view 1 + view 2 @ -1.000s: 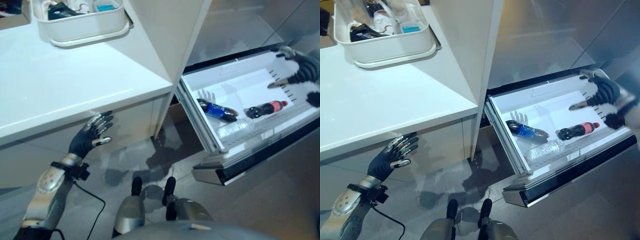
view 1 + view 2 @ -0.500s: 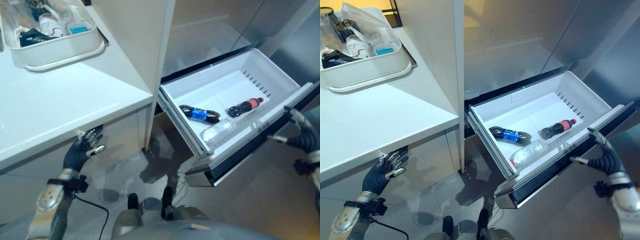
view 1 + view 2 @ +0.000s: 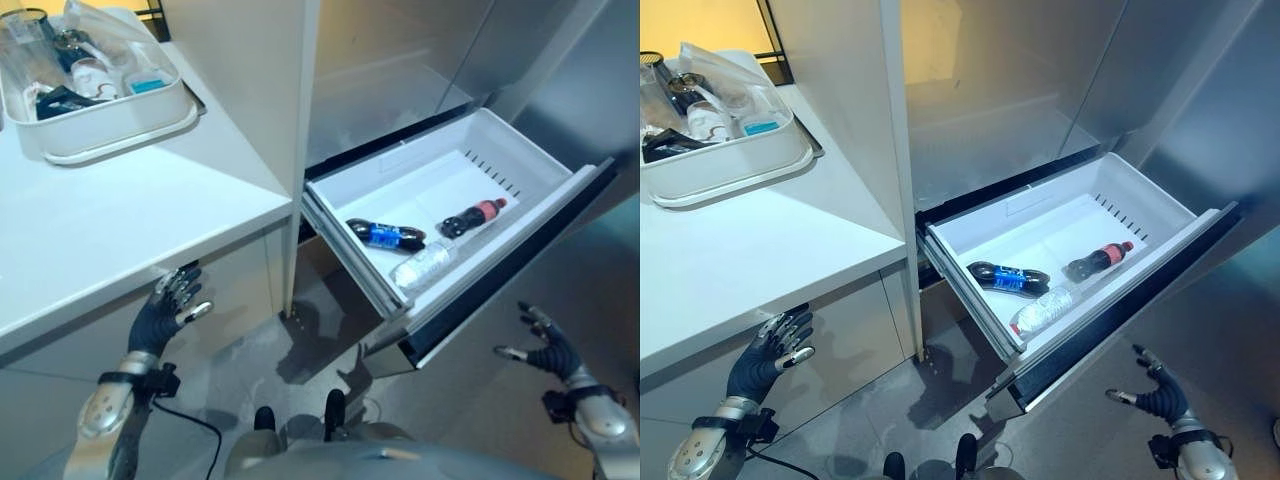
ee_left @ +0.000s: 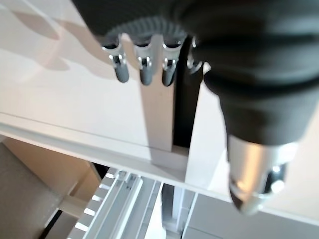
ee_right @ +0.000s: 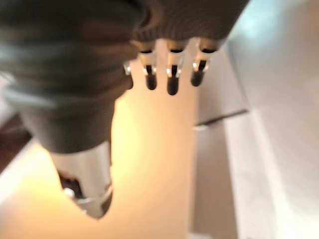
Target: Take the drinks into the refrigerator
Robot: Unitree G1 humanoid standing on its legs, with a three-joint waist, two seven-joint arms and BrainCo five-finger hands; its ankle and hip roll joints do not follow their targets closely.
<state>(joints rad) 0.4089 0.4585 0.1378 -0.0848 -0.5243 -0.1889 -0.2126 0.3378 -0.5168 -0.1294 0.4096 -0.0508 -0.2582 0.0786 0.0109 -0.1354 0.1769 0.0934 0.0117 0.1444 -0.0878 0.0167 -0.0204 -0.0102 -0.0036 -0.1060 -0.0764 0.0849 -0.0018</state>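
The white refrigerator drawer point(image 3: 520, 150) stands pulled out. Three drinks lie inside it: a dark bottle with a blue label point(image 3: 385, 235), a dark bottle with a red cap point(image 3: 472, 216), and a clear water bottle point(image 3: 422, 266) by the front wall. My right hand point(image 3: 548, 347) hangs open below and in front of the drawer's dark front point(image 3: 510, 265), apart from it and holding nothing. My left hand point(image 3: 166, 309) is open and empty, low beside the white cabinet face point(image 3: 235, 290) under the counter.
A white counter point(image 3: 120, 210) carries a white tub point(image 3: 95, 125) with several small items at the back left. A tall white panel point(image 3: 250, 90) divides the counter from the refrigerator. Grey floor point(image 3: 300, 380) lies beneath the drawer.
My right hand has dropped from the drawer's front edge to below and in front of it. The camera has shifted, so the whole scene sits further left. The left hand stays in place.
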